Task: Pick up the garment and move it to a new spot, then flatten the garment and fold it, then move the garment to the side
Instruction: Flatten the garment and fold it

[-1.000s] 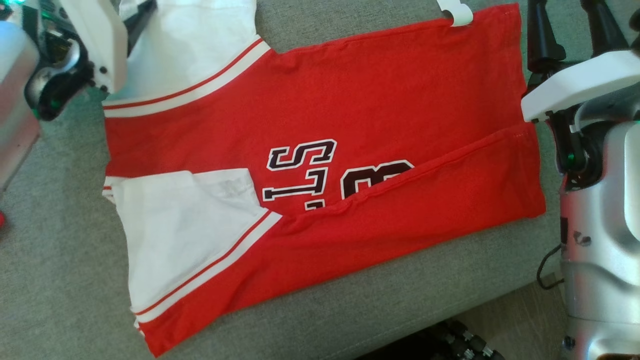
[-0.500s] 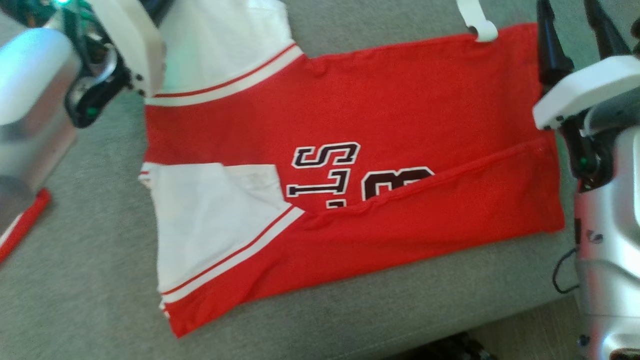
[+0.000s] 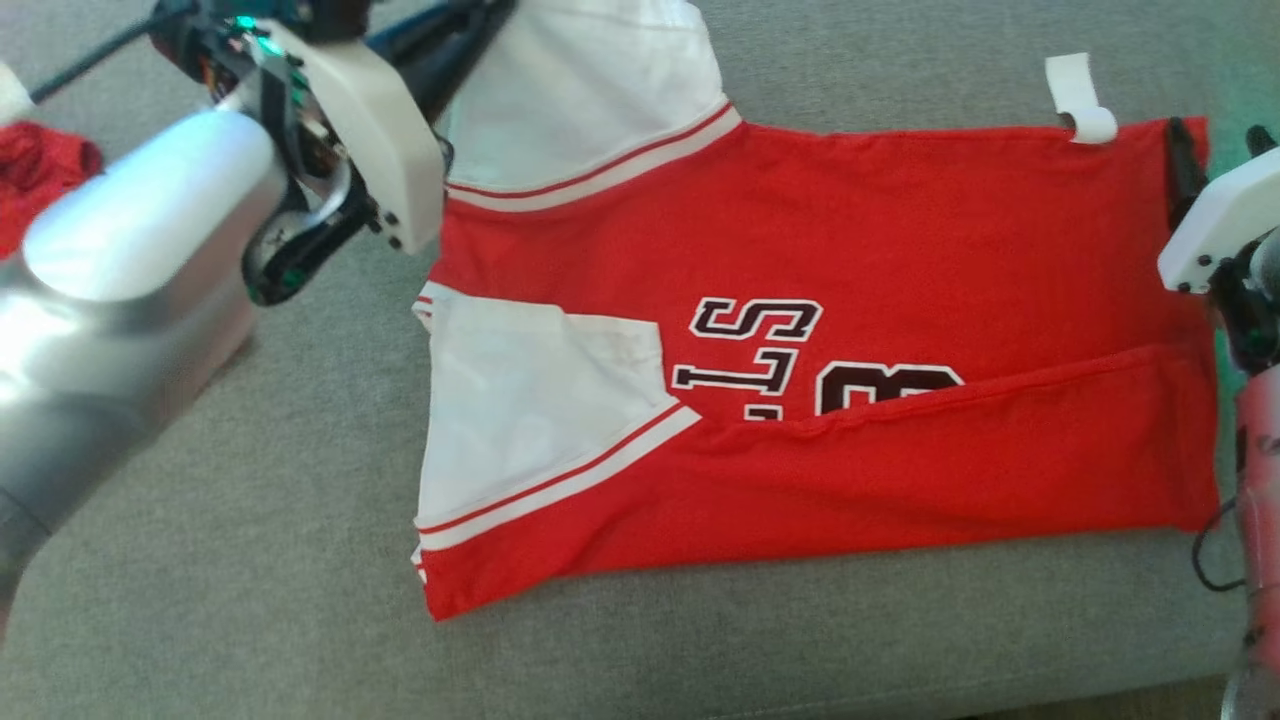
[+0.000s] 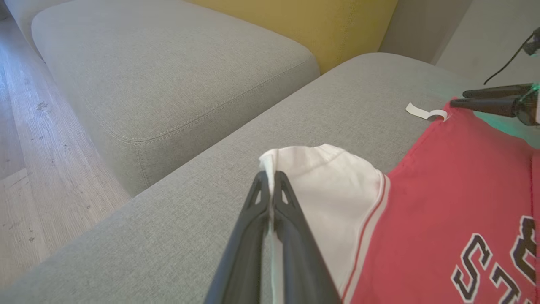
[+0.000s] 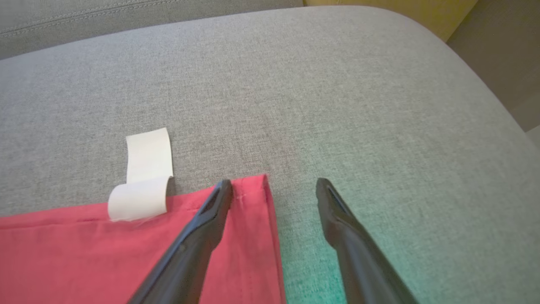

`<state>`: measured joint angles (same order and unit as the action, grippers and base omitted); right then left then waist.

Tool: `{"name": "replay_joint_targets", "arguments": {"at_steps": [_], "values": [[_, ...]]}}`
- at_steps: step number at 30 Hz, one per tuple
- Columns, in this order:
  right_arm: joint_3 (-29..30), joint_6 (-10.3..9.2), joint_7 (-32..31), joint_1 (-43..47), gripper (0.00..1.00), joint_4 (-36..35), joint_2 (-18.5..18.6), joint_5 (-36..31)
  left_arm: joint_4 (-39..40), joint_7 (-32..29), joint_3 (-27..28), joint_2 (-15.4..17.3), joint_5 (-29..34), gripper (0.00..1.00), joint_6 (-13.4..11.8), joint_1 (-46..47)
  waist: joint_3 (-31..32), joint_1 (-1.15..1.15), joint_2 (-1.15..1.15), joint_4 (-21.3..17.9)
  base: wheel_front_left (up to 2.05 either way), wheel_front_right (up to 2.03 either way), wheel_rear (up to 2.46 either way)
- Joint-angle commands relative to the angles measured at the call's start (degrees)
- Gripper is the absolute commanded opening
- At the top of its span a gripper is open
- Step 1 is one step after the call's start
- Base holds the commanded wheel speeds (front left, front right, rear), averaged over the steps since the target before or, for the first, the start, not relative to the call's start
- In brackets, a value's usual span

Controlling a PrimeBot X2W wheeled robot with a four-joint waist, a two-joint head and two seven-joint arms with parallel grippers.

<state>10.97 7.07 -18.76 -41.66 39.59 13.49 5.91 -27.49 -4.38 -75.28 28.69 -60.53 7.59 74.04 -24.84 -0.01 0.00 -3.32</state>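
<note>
Garment (image 3: 800, 250) pinched by left pincer (image 4: 270, 175); right pincer (image 5: 273, 182) gapes.

Matt cloth garment (image 3: 900, 250) — rough woven grey cushion (image 3: 250, 600).

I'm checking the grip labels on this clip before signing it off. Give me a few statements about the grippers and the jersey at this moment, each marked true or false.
1. The left gripper is shut on the edge of the white sleeve. True.
2. The right gripper is clamped shut. False: its jaws stand open, one finger over the red hem corner, the other over the grey cushion.
3. The garment lies on a wooden table. False: it lies on the grey cushion.
4. A white label sticks out past the garment's far edge. True.
5. A folded-over red flap covers part of the lettering. True.
</note>
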Motion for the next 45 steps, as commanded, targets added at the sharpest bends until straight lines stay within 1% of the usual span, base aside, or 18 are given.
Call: {"name": "replay_joint_targets", "arguments": {"at_steps": [1, 7, 13, 14, 15, 16, 21, 25, 28, 29, 32, 35, 39, 42, 45], "values": [[-0.64, 0.42, -0.16, -1.38, 1.0, -1.53, 0.95, -0.23, 0.96, 0.53, 2.12, 1.62, 0.58, 0.0, -0.1, 2.21, -0.18, 0.01, 0.0, 0.19, 0.0, 0.0, 0.0], [-2.42, 0.42, -0.54, -3.34, 1.0, 2.68, 1.88, 0.01, 2.83, -0.19, 2.06, 3.16, 1.73, 0.0, -0.1, 1.52, -1.1, 0.01, 0.0, 0.43, 0.0, 0.0, 0.0], [-5.73, 0.42, -0.87, -4.28, 1.0, 5.42, 2.44, 2.85, 2.71, -0.19, 2.04, 3.57, 1.89, 0.0, -0.1, 1.25, -1.9, 0.01, 0.0, 0.56, 0.0, 0.0, 0.0], [-6.46, 0.42, -1.18, -4.26, 0.93, 5.82, 2.6, 3.56, 2.61, -0.17, 2.04, 3.59, 1.87, 0.0, -0.1, 1.19, -1.95, 0.01, 0.0, 0.61, 0.0, 0.0, 0.0], [-7.09, 0.42, -1.29, -4.27, 0.09, 6.09, 2.87, 4.23, 2.43, -0.12, 2.04, 3.64, 1.85, 0.0, -0.1, 1.11, -1.96, 0.01, 0.0, 0.64, 0.0, 0.0, 0.0], [-7.71, 0.42, -1.13, -4.27, 0.0, 6.22, 3.18, 4.82, 2.21, -0.06, 2.04, 3.7, 1.89, 0.0, -0.1, 1.01, -1.91, 0.01, 0.0, 0.66, 0.0, 0.0, 0.0], [-10.59, 0.42, 1.5, -4.3, 0.0, 5.5, 4.2, 8.42, 0.84, 0.84, 2.05, 3.82, 2.11, 0.0, -0.22, -0.05, -0.59, 0.01, 0.0, 0.5, 0.0, 0.0, 0.0], [-13.5, 0.42, 4.14, -4.57, 0.0, 3.71, 5.0, 12.12, -0.38, 2.73, 2.64, 4.07, 1.95, 0.0, -0.97, -0.9, 1.02, 0.01, 0.0, 0.45, 0.0, 0.0, 0.0], [-15.85, 0.42, 5.83, -5.2, 0.0, 2.13, 5.67, 14.98, -1.14, 5.23, 3.69, 4.76, 2.0, 0.0, -1.77, -1.18, 1.82, 0.01, 0.0, 0.25, 0.0, 0.0, 0.0], [-17.15, 0.42, 7.03, -5.79, 0.0, 1.14, 5.92, 16.92, -1.81, 6.83, 4.54, 5.44, 1.7, 0.0, -2.19, -1.51, 2.12, 0.01, 0.0, 0.13, 0.0, 0.0, 0.0], [-18.89, 0.42, 8.49, -6.3, 0.0, 0.41, 7.07, 18.57, -2.82, 8.97, 5.17, 5.77, 2.07, 0.0, -2.85, -1.64, 2.35, 0.01, 0.0, 0.38, 0.0, 0.0, 0.0], [-20.12, 0.42, 10.16, -6.96, 0.0, 0.2, 8.18, 20.44, -4.27, 11.33, 5.63, 5.51, 2.96, 0.0, -3.36, -1.18, 2.34, 0.01, 0.0, 0.65, 0.0, 0.0, 0.0], [-21.58, 0.42, 12.3, -7.61, 0.0, 0.03, 9.0, 23.23, -6.65, 14.76, 6.2, 4.31, 4.04, 0.0, -3.73, -0.54, 2.35, 0.01, 0.0, 1.01, 0.0, 0.0, 0.0], [-23.09, 0.42, 13.14, -7.5, 0.0, -0.05, 9.83, 25.1, -7.72, 16.08, 6.44, 3.07, 3.65, 0.0, -2.76, -0.68, 2.57, 0.01, 0.0, 1.39, 0.0, 0.0, 0.0], [-23.86, 0.42, 13.34, -7.05, 0.0, -0.14, 10.42, 26.64, -8.2, 16.33, 6.33, 2.82, 3.6, 0.0, -2.39, -0.75, 2.97, 0.01, 0.0, 1.64, 0.0, 0.0, 0.0]]}}
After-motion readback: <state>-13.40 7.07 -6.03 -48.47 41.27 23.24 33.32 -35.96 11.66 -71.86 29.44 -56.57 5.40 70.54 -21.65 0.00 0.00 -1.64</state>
